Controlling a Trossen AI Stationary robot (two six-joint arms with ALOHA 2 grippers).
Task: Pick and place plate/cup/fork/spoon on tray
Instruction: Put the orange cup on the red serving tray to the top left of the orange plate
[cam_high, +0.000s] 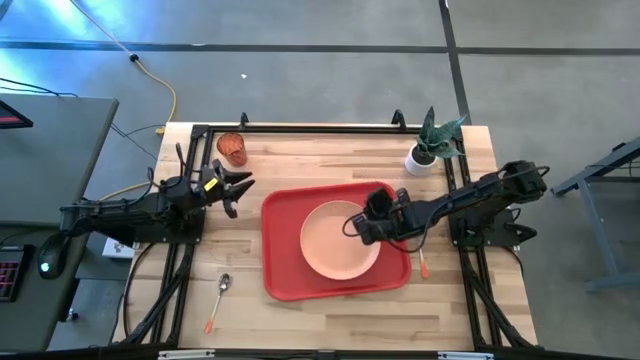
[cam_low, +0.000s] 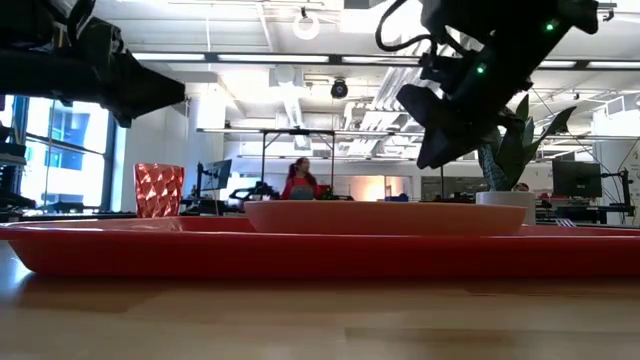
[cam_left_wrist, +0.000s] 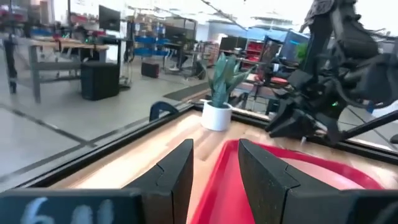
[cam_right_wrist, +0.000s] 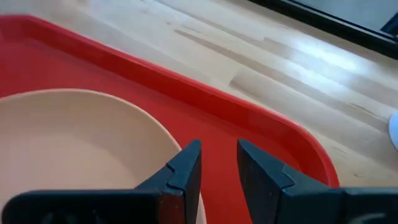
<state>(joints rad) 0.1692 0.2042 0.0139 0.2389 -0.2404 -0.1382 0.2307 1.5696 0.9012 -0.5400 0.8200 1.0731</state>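
Observation:
The peach-pink plate (cam_high: 340, 240) lies flat on the red tray (cam_high: 285, 270) in the middle of the table. My right gripper (cam_high: 358, 222) is open and hovers just above the plate's far right rim (cam_right_wrist: 155, 134), clear of it in the low view (cam_low: 435, 150). My left gripper (cam_high: 237, 190) is open and empty, left of the tray, near the red-orange cup (cam_high: 232, 150), which stands upright at the far left. The spoon (cam_high: 220, 295) lies on the table at the near left. The fork's orange handle (cam_high: 422, 265) shows on the table right of the tray.
A white pot with a green plant (cam_high: 428, 148) stands at the far right corner. Bare wood lies along the table's near edge and between the cup and the plant. People and desks show in the room beyond.

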